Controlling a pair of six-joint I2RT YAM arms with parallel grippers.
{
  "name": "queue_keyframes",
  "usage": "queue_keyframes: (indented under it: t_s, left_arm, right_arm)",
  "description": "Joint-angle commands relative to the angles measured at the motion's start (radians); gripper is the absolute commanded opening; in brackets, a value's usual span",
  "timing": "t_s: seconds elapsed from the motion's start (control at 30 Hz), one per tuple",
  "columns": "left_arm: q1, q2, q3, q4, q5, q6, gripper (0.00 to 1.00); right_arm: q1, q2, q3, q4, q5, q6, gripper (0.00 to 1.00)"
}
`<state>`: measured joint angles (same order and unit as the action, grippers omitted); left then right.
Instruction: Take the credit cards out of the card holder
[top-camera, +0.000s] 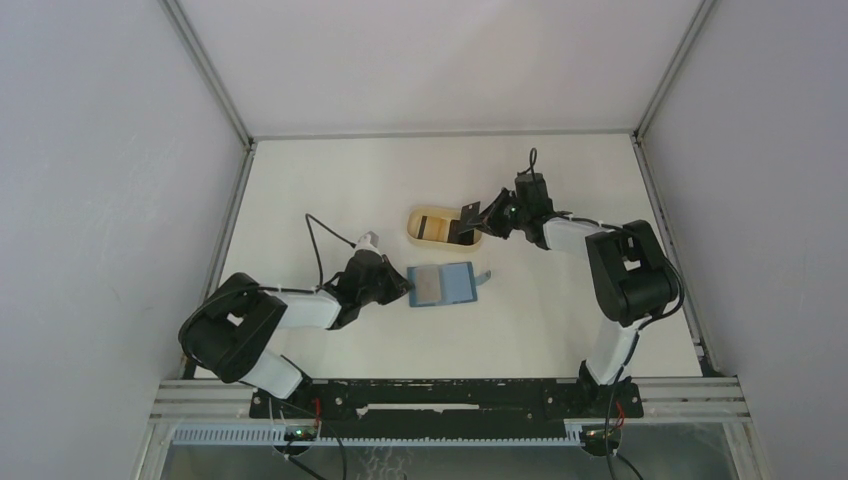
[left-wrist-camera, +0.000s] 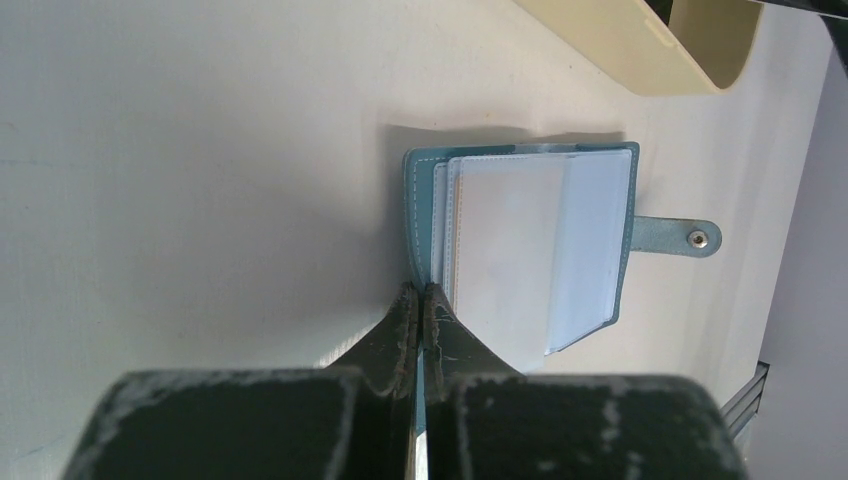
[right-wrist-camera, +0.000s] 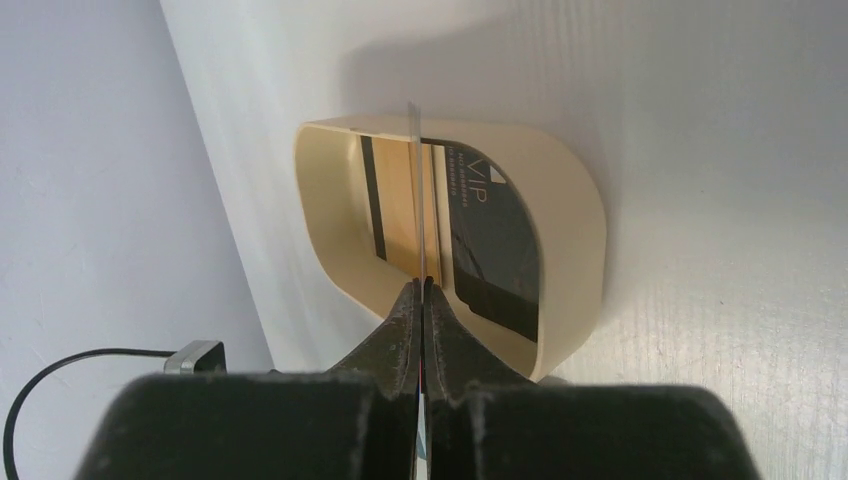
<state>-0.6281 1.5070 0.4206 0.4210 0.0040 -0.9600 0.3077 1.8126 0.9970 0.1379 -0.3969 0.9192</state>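
"VIP" on black card (right-wrist-camera: 497, 245) in tray (right-wrist-camera: 572, 240)

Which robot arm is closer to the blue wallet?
Left. The left fingers are shut right at the wallet edge. The right fingers are farther off, over the tray, pinching a card.

Three viewpoints are used. From above and behind the arms, the whole worktop (top-camera: 300, 200) is looked down on from afar, with the arm bases (top-camera: 600, 378) kept at the bottom edge. The left wrist view is taken close along the left claw (left-wrist-camera: 420, 290), facing down onto the card holder (left-wrist-camera: 540, 250), and a corner of the tray (left-wrist-camera: 640, 40) is caught at the top. The right wrist view is aimed along the right claw (right-wrist-camera: 422, 285) into the tray, very near. The tray is shared by all three views, the card holder by the overhead and left wrist views.
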Motion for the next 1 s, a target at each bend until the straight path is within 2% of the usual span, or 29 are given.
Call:
queue_keyframes:
  t_s: [0.0,0.27,0.8,0.97]
  left_arm:
    - [-0.008,0.007,-0.046,-0.120,-0.012,0.058,0.00]
    - [-0.008,0.010,-0.056,-0.106,0.020,0.058,0.00]
    - [-0.008,-0.009,-0.086,-0.092,0.020,0.053,0.00]
    - [-0.007,-0.011,-0.089,-0.092,0.019,0.052,0.00]
  right_arm:
    - [0.007,0.009,0.036,-0.010,-0.005,0.045,0.00]
    - [0.027,0.040,0.044,-0.017,-0.020,0.038,0.00]
    - [0.070,-0.033,0.046,-0.085,0.043,-0.004,0.03]
    - [0.070,-0.048,0.041,-0.087,0.060,-0.009,0.12]
